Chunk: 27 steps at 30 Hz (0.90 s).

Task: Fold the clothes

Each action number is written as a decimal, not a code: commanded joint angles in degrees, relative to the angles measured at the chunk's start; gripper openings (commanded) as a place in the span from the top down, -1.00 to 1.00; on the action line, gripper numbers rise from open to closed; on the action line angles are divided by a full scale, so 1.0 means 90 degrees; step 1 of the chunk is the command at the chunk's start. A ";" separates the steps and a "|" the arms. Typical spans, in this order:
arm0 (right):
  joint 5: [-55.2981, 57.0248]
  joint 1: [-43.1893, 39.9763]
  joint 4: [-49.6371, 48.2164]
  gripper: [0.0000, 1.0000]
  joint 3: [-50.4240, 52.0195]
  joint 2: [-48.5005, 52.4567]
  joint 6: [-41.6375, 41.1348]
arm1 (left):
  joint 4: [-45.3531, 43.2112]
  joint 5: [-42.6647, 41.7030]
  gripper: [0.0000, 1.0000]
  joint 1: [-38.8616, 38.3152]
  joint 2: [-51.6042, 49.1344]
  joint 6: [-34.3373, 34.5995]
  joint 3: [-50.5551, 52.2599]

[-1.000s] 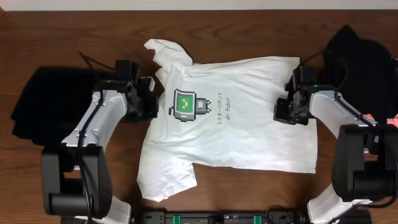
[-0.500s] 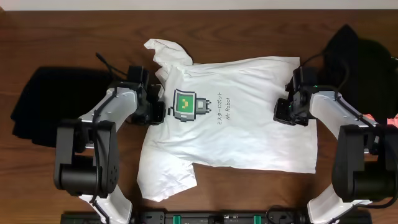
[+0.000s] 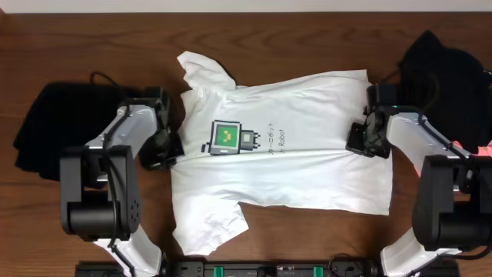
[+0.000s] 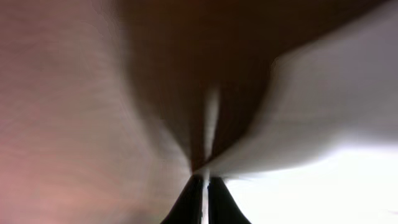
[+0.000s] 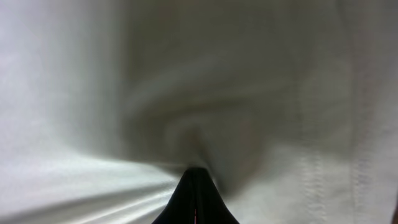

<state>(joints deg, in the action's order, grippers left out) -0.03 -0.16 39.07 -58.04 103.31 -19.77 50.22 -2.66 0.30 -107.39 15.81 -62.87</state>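
Left black garment (image 3: 54, 127) is lying folded at the tabletop's (image 3: 307, 38) left edge. Left pincer (image 4: 204, 180) is pressing its fingers together, clamping the left hem of the white T-shirt (image 3: 307, 173) against the wood. T-shirt is lying spread flat mid-tabletop, robot print (image 3: 227, 137) facing up. Right pincer (image 5: 195, 169) is likewise closed, gripping the shirt's right side, fabric puckering at the tips. Right black garment (image 3: 434, 65) is sitting far right, pink garment (image 3: 486, 150) peeking at the edge.
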 commanded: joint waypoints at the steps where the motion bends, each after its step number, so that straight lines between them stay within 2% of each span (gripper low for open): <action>1: 0.1030 -0.0299 0.0095 0.98 0.0260 0.0221 -0.0109 | 0.0262 0.0920 0.88 0.0279 -0.0379 0.0335 0.0299; 8: 0.0211 -0.0313 0.0066 0.97 0.0027 0.0078 0.0610 | 0.0474 0.0918 0.87 0.0223 0.0063 0.0058 0.0202; 14: -0.0685 -0.0308 0.0034 0.98 -0.0554 -0.0867 0.0610 | 0.0806 0.0814 0.88 0.0221 0.1586 0.0024 -0.0321; 20: -0.1246 -0.0243 -0.0270 0.97 -0.0967 -0.1600 0.0605 | -0.0393 -0.0459 0.86 0.0172 0.2832 -0.0187 -0.0350; 24: -0.1440 -0.0024 -0.0505 0.98 -0.0964 -0.1515 0.0673 | -0.1190 -0.1003 0.86 -0.0002 0.2616 -0.0221 -0.0345; 27: -0.1991 0.0248 -0.0729 0.94 -0.0964 -0.1314 0.1166 | -0.1819 -0.1445 0.85 -0.0187 0.2120 -0.0325 -0.0345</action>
<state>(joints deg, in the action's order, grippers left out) -12.14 -0.49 33.50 -67.05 89.19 -13.78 36.38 -9.23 -0.01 -83.83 14.72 -66.24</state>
